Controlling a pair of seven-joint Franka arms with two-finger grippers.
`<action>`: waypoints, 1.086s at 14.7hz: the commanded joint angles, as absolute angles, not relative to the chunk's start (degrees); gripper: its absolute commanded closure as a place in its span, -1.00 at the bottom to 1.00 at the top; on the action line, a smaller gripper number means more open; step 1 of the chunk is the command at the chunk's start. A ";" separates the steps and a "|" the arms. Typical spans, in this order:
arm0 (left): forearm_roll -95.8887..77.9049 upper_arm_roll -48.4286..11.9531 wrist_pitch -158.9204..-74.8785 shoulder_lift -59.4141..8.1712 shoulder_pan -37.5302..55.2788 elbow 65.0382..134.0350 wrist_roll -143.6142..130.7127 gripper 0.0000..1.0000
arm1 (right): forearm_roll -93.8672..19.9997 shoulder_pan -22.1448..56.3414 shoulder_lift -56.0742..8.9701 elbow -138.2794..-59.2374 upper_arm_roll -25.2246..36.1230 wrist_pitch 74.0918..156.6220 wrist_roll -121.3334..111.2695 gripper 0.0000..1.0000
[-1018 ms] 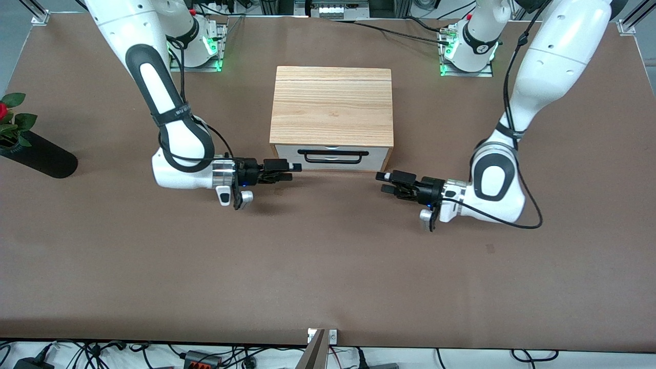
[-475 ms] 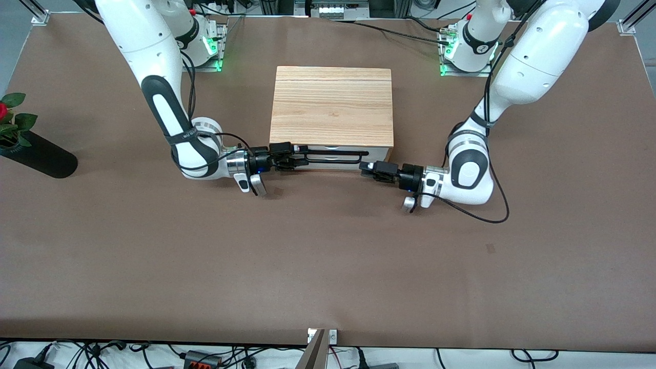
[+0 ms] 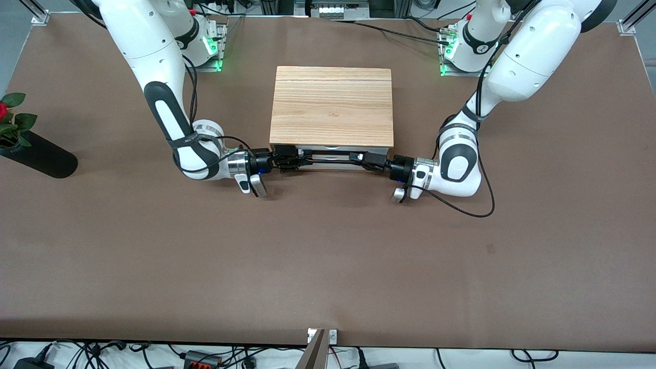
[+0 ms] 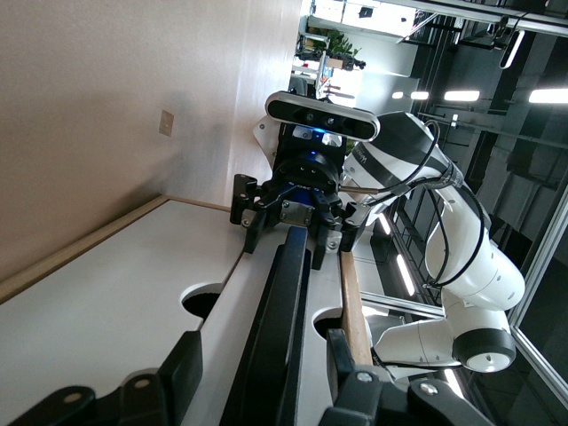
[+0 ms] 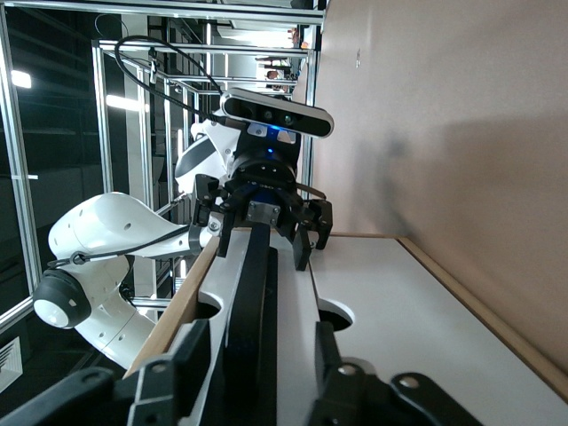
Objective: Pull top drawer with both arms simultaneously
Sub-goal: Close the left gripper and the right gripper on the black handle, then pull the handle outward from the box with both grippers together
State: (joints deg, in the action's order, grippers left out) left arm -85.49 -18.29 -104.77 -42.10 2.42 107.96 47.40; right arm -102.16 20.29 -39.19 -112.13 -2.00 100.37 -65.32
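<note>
My left pincer [image 3: 359, 156] sits at the 3 o'clock end of the drawer's [image 3: 332, 151] black handle [image 3: 330, 159], and my right pincer [image 3: 288, 156] at its 9 o'clock end. From the left wrist, the bar [image 4: 280, 328] runs between my spread fingers [image 4: 182, 373], which straddle it with a gap on each side, and the right pincer [image 4: 297, 217] faces me at the bar's other end. From the right wrist, the bar [image 5: 248, 311] likewise passes between my fingers [image 5: 191, 355], parted around it, with the left pincer [image 5: 262, 226] at its other end. Neither pair is clenched on the handle.

The drawer is at the top of the wooden box [image 3: 331, 105], which stands at the middle of the tabletop [image 3: 328, 256] between my two bases; its white front [image 4: 106, 302] faces 6 o'clock, toward the front camera, and sits about flush with the box's front edge.

I can read no writing on the box or drawer.

At 6 o'clock from the drawer front the brown tabletop lies open all the way to its edge. A black vase [image 3: 38, 154] with a red flower lies well apart at 9 o'clock, near the edge.
</note>
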 commanded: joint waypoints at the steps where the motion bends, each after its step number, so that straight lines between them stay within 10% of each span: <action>1: -87.19 -19.25 -104.85 -38.85 0.62 111.88 49.31 0.09 | -103.36 20.04 -38.58 -112.50 -2.29 100.28 -66.62 0.23; 3: -87.19 -19.34 -104.77 -38.58 0.09 112.23 49.39 0.35 | -103.36 20.04 -38.58 -112.50 -2.29 100.28 -66.71 0.30; 16: -88.07 -19.34 -105.38 -39.02 0.70 111.45 50.18 0.53 | -103.36 19.95 -38.50 -112.41 -2.29 100.20 -66.88 0.71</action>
State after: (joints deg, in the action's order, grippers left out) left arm -85.67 -18.73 -104.92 -40.71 0.74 109.89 48.54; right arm -102.56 20.21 -39.03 -111.89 -2.00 99.65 -65.40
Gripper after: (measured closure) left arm 0.762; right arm 0.815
